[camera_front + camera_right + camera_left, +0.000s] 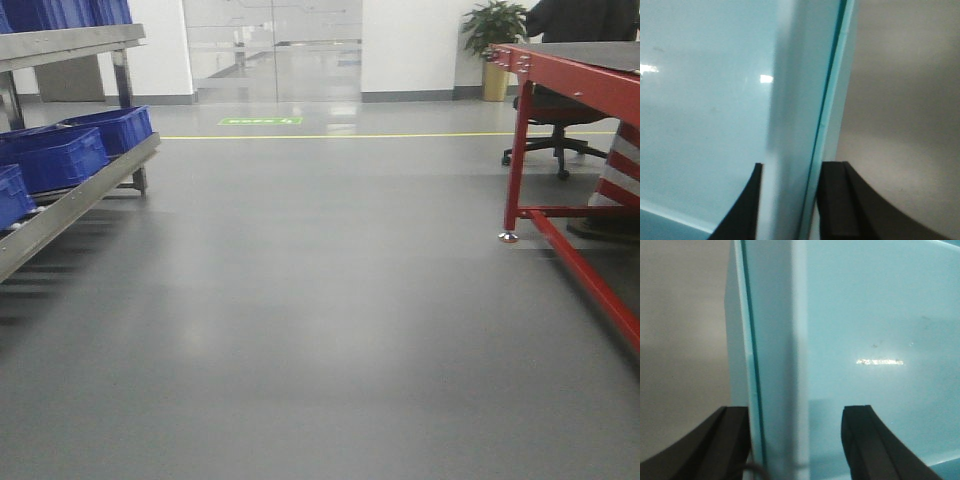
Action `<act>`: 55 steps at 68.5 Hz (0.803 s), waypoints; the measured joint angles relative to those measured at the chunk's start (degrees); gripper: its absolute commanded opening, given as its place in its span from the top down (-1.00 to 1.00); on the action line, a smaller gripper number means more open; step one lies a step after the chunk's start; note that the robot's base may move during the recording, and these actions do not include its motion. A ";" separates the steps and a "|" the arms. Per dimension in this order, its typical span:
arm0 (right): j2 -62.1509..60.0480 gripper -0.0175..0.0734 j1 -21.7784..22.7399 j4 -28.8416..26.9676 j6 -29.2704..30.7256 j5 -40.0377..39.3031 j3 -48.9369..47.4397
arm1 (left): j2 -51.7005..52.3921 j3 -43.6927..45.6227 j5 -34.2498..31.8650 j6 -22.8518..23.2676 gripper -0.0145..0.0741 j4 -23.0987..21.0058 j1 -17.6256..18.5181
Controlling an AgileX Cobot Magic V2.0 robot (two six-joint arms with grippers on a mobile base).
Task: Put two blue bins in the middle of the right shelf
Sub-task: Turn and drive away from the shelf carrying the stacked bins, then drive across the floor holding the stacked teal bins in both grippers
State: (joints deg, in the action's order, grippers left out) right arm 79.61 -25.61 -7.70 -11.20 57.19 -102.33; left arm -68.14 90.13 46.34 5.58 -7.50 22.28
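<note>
Close at both wrists, a pale bin (880,315) has its wall between black fingers. The right pincer (792,167) is clenched on that wall; the left pincer (795,410) straddles it, grip impossible to tell. Beyond the grey floor (320,330), dark bins (60,155) line the left shelf's (90,195) front edge.

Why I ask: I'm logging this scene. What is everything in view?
blue bins: three, dark blue, left shelf's lower tier; more above
shelf: one, grey metal, left
table: one, red, right
office chair: one, black, behind table
potted plant: one, green, back right
floor marking: one, green, far floor
pale blue bin: count unclear, wall fills both wrist views
left hand: one, black fingers, astride bin wall
right hand: one, black fingers, clamping bin wall
</note>
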 measured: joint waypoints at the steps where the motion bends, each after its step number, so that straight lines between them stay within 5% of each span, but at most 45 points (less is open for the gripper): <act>1: 0.00 0.95 0.00 0.00 0.00 0.00 0.00 | 0.00 0.00 0.00 0.00 0.92 0.00 0.00; 55: 0.00 0.95 0.00 0.00 0.00 0.12 0.00 | 0.00 0.00 0.00 0.00 0.92 0.00 0.00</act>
State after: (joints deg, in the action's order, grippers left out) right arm 79.61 -25.61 -7.70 -11.20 57.32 -102.33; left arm -68.14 90.13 46.34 5.58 -7.50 22.28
